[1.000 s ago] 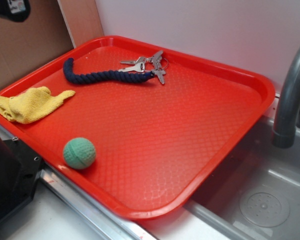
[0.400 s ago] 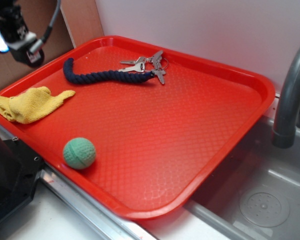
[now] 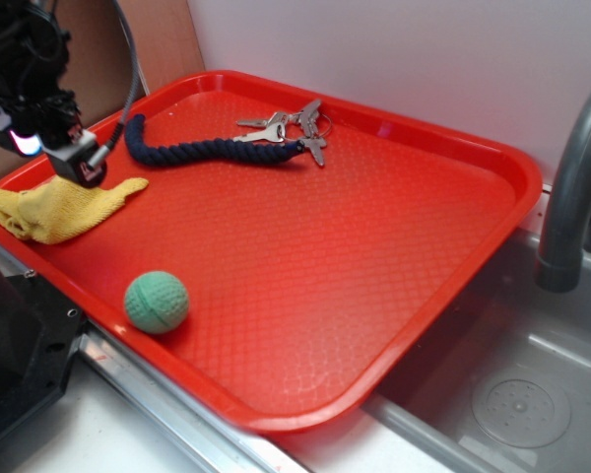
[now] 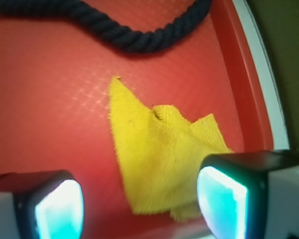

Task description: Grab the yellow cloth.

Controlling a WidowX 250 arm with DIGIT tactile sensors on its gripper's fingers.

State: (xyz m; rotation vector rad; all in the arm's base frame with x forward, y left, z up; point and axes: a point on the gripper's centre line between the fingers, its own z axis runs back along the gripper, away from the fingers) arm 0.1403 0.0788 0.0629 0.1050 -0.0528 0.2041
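We see the yellow cloth point(image 3: 54, 209) lying crumpled at the far left edge of the red tray point(image 3: 394, 266), one pointed corner stretched out toward the tray's middle, the bunched part draped up against the rim. In the wrist view the yellow cloth point(image 4: 159, 154) sits flat on the tray's textured surface, w/ a small raised fold near its centre and a narrow tip pointing up toward the rope.

The gripper point(image 3: 69, 148) hangs above the cloth's upper edge, black body w/ a cable running up behind it. From the wrist cam we see the two fingers spread wide, one finger point(image 4: 37, 204) at bottom left over bare tray, the other point(image 4: 244, 194) at bottom right overlapping the cloth's edge in the view; most of the cloth lies between them. Nothing is held. The tips don't touch the cloth.

Just beyond the cloth runs a dark navy braided rope point(image 3: 212, 148), curving across the back of the tray; its far end joins a bunch of silver keys point(image 3: 291, 128) on a ring. In the wrist view the rope point(image 4: 114, 25) crosses the top, apart from the cloth tip.

A green ball point(image 3: 157, 302) rests near the tray's front-left rim, well apart from the cloth. To the right, off the tray, a grey faucet point(image 3: 571, 187) arches over a steel sink point(image 3: 512, 384). Wall behind is pale; brown panel at the upper left.
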